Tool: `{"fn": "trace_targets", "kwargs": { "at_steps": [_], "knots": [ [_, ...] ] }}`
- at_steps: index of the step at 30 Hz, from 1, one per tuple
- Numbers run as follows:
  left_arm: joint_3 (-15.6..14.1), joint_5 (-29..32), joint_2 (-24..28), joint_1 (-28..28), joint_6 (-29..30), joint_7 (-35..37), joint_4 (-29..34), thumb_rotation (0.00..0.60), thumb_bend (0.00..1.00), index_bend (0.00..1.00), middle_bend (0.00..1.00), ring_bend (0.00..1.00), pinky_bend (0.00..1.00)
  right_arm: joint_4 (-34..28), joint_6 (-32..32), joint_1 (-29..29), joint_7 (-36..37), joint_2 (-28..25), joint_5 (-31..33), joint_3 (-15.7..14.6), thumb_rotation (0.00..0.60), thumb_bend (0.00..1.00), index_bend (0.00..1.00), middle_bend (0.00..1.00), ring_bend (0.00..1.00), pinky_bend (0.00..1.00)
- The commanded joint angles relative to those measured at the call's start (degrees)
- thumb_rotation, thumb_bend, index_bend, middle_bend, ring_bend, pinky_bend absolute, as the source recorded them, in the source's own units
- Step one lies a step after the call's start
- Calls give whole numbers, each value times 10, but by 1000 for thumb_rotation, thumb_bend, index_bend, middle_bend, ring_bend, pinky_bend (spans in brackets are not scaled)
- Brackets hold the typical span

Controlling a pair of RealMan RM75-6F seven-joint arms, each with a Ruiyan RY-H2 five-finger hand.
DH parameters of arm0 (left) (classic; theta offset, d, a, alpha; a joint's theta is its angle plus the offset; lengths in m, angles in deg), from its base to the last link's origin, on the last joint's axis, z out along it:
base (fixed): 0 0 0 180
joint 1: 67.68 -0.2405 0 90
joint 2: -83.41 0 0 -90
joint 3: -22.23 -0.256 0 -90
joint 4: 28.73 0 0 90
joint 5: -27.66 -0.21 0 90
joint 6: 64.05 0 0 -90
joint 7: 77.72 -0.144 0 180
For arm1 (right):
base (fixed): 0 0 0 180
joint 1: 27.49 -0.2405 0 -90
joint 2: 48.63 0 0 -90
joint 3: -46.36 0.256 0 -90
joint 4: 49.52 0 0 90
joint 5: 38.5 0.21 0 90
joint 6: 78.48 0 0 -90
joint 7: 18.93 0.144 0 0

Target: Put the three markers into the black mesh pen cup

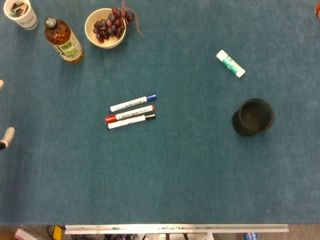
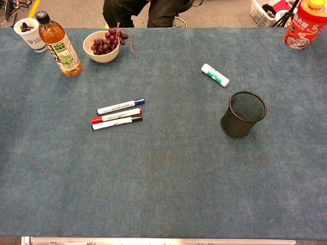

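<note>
Three markers lie side by side left of the table's middle: a blue-capped marker [image 1: 133, 103] [image 2: 120, 106] farthest back, a red-capped marker [image 1: 129, 114] [image 2: 116, 116] in the middle, and a black-capped marker [image 1: 131, 121] [image 2: 117, 122] nearest me. The black mesh pen cup [image 1: 253, 116] [image 2: 243, 114] stands upright and empty well to their right. Only two fingertips of my left hand [image 1: 6, 137] show at the left edge of the head view, spread far apart with nothing between them, well left of the markers. My right hand is out of both views.
A glue stick [image 1: 230, 63] [image 2: 215, 75] lies behind the cup. At the back left stand a tea bottle [image 1: 63, 41] [image 2: 57, 45], a bowl of grapes [image 1: 106, 28] [image 2: 103, 45] and a paper cup [image 1: 21, 13] [image 2: 30, 34]. A red can [image 2: 305, 23] stands at the back right.
</note>
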Motion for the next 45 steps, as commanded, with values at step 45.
{"fn": "trace_targets", "kwargs": {
  "at_steps": [45],
  "knots": [
    [-12,-13,26,2,-15,53,-5,600,248,0,0,6,21,181,206,-152,514,182,-65,-45,600,0,264,317,174,154]
  ]
}}
